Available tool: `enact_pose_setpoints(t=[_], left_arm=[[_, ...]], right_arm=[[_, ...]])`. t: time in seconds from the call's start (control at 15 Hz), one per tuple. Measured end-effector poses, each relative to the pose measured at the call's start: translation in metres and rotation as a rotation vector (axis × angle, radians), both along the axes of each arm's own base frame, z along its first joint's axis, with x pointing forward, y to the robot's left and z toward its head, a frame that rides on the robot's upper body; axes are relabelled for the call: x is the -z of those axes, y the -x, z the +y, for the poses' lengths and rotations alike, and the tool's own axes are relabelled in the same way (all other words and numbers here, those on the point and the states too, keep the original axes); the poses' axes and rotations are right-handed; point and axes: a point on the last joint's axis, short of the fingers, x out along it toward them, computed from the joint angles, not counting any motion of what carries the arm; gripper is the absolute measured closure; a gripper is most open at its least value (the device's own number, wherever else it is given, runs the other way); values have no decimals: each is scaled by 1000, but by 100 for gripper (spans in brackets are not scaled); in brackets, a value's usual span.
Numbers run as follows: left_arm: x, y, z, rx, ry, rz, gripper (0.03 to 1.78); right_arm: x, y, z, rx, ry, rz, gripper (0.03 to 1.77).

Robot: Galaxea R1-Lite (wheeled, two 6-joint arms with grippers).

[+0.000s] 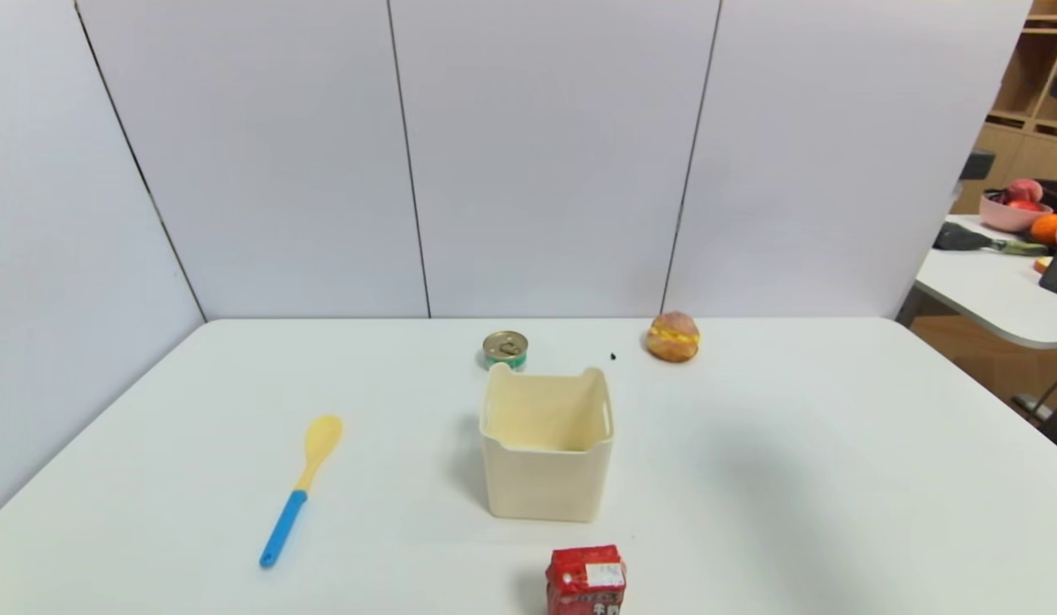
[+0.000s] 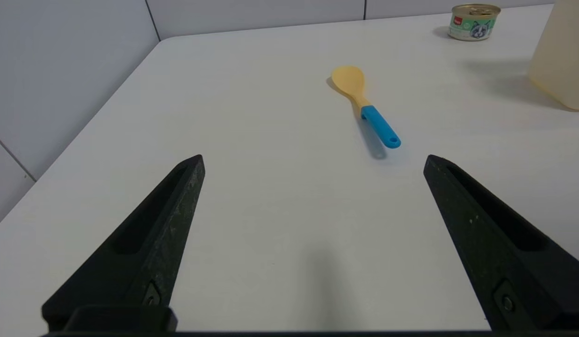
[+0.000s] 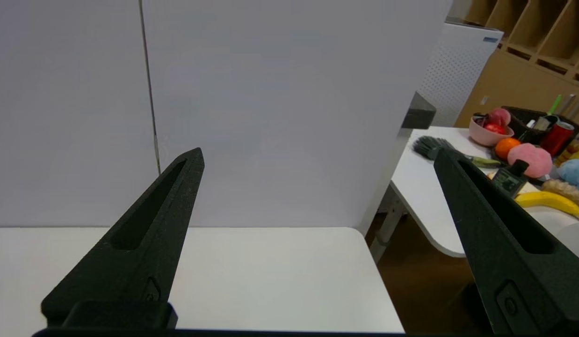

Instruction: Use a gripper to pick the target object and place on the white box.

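The white box [image 1: 541, 487] stands open-topped in the middle of the table, and its side also shows in the left wrist view [image 2: 563, 56]. The target object isn't named and may be any of the things on the table; the inside of the box that shows is bare. My left gripper [image 2: 314, 159] hangs open over the table's left front, short of the spoon, with nothing between its fingers. My right gripper [image 3: 318, 152] is open too, empty, and faces the table's far right corner. Neither arm shows in the head view.
A yellow spoon with a blue handle [image 1: 300, 487] lies left of the box. A gold-lidded green tin can [image 1: 505, 348] sits just behind the box. A bun [image 1: 673, 336] lies at the back right and a red carton [image 1: 586, 581] at the front. A cluttered side table [image 1: 989, 282] stands beyond the right edge.
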Motion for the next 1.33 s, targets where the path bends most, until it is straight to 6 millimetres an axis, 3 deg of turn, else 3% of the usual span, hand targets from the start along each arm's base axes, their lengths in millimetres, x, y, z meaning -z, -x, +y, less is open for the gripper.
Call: enact_pose_setpoints(t=[0.4,0.67,0.87,1.07,1.33], left_arm=[[0,0,0,-1,0,0,12],[0,0,0,-1,0,0,12],[0,0,0,-1,0,0,12],[0,0,0,0,0,0,12],[0,0,0,-1,0,0,12]], right_arm=[[63,93,-1,-93,21,-15,11],[117,135,2,-109,33,-41,11],[166,152,4,-114,44,-41,11],[209,158,4,-128,46,-47,11],[233,164,5,-212,36,12,11]])
